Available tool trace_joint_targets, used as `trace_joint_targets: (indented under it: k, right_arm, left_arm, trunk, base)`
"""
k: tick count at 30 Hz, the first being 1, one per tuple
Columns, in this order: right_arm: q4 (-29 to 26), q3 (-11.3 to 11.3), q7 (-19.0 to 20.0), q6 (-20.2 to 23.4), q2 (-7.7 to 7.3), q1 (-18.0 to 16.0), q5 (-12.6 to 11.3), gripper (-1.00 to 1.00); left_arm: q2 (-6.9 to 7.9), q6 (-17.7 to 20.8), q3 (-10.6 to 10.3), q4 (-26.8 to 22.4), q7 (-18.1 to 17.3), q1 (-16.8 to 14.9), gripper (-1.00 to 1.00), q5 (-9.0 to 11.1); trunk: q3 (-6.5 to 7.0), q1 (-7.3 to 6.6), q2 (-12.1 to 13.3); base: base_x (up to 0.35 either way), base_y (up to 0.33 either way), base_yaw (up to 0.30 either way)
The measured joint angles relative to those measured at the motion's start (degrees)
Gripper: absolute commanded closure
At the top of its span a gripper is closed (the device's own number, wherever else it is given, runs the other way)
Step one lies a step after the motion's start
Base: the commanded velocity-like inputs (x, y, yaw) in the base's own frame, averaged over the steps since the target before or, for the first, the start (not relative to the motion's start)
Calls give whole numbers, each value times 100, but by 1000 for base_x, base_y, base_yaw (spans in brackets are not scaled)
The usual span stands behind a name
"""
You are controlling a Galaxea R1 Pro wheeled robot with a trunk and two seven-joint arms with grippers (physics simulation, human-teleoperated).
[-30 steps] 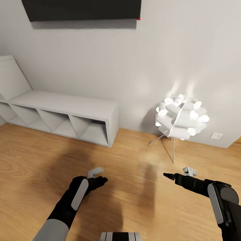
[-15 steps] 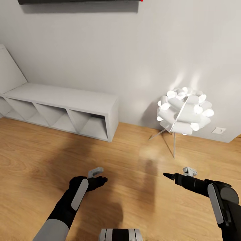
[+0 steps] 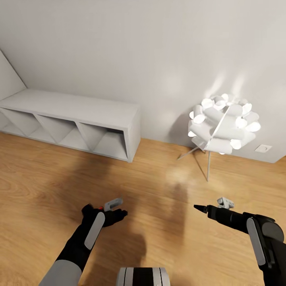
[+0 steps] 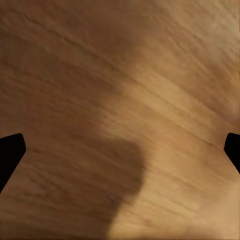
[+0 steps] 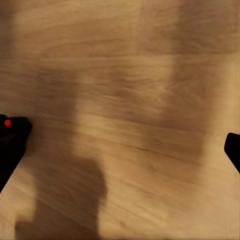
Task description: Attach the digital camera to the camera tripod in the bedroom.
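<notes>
A black object with a red dot, perhaps the digital camera or the camera tripod, is partly in view beside my left gripper. I am in the bedroom, facing a pale grey wall over a light wood plank floor (image 3: 159,190). My left gripper (image 3: 121,214) hangs low over the floor; in the left wrist view (image 4: 120,155) its black fingertips sit far apart with bare planks between them, so it is open. My right gripper (image 3: 196,207) points left above the floor and is open too (image 5: 120,150), holding nothing. A small red dot (image 5: 7,122) shows on the black shape at one edge of the right wrist view; I cannot tell what it is.
A low grey cube shelf (image 3: 71,115) stands along the wall at the left. A lit white lamp (image 3: 224,127) on thin splayed legs stands at the right, with a wall socket (image 3: 263,148) beside it. Open floor lies between me and both.
The whole head view has shifted: the dark panel at the top has left the picture, and the shelf and lamp sit higher. Both arms keep their pose.
</notes>
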Motion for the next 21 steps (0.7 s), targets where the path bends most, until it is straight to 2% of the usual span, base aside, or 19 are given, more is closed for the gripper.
trace_joint_targets:
  k: [11,21]
  right_arm:
    - [15,5,-1,17,9,0,9,-100]
    - [20,8,-9,17,1,-2,15,-100]
  left_arm:
    - [0,-2,0,-1,0,0,-100,1]
    - [1,-1,-1,-2,0,1,-100,1]
  trunk:
    - [-244,28,-15]
    - [-466,54,-28]
  base:
    - [0,0,17]
    - [0,0,216]
